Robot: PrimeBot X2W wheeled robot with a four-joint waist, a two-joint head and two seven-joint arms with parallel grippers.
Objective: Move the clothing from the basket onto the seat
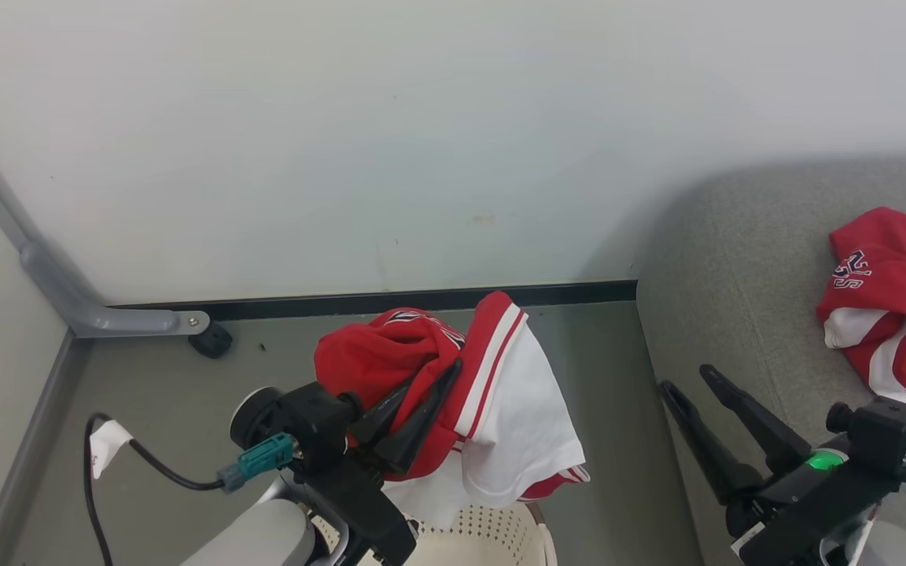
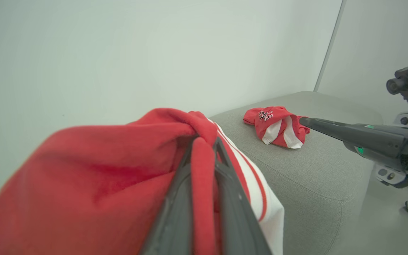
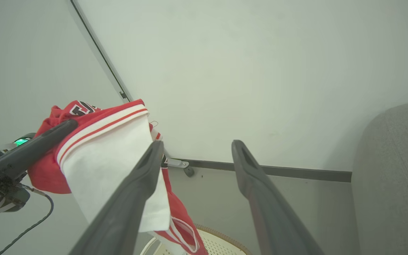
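The left gripper [image 1: 433, 373] is clamped on a soft red jersey with a white panel and red stripes [image 1: 516, 409], held up over the oval cream perforated plastic basket [image 1: 500, 531]. The hem dangles at the basket's braided brown rim, hiding most of the inside. The right gripper [image 1: 685, 377] stands spread wide, holding nothing, beside the rounded corner of the large grey fabric seat [image 1: 736, 267]. A second crumpled red-and-white jersey [image 1: 893, 306] lies on that seat, toward its edge by the pale wall [image 1: 421, 118].
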